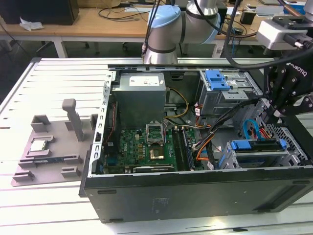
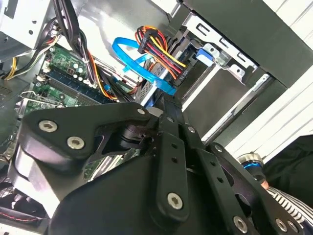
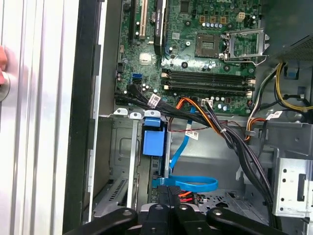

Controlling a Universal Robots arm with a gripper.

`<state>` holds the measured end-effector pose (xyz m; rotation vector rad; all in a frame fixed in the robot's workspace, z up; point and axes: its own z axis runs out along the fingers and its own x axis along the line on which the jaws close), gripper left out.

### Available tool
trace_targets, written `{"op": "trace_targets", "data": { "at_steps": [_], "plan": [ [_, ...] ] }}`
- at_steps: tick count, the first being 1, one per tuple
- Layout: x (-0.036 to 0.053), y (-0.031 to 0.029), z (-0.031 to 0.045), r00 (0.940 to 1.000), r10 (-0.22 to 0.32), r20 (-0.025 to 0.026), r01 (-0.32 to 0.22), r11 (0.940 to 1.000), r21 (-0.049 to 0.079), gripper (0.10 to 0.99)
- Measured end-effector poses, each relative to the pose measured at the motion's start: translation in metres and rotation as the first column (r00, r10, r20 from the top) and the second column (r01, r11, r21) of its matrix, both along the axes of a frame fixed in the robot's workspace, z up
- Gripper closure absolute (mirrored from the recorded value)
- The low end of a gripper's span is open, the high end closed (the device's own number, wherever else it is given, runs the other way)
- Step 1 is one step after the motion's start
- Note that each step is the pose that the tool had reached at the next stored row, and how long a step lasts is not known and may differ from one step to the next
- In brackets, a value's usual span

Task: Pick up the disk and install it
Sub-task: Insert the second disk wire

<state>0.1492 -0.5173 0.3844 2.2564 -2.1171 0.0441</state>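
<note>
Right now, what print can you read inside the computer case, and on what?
Power supply label: white, print too small to read.
Cable tags: white, print too small to read.
Motherboard: markings too small to read.
Nothing here can be quoted.

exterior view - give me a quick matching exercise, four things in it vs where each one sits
Things:
1. gripper
2. disk
3. grey fixture plate
4. power supply

Places:
A. on the table outside the case, at the exterior view's left
B. in the case's near drive bay, at the exterior view's right
C. far end of the case, beyond the motherboard
D. just above the drive bay, over the disk

Pairs: 1-D, 2-B, 3-A, 4-C
</note>
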Motion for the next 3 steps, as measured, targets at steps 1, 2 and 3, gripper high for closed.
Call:
{"op": "trace_targets", "data": {
  "at_steps": [1, 2, 3],
  "plan": [
    [0.0, 0.0, 0.0001, 1.0, 0.0, 0.0001, 0.0, 1.0, 0.0, 0.98],
    [0.0, 0.0, 0.0001, 1.0, 0.0, 0.0, 0.0, 1.0, 0.0, 0.98],
    [0.0, 0.0, 0.0001, 1.0, 0.0, 0.0001, 0.0, 1.0, 0.0, 0.98]
  ]
}}
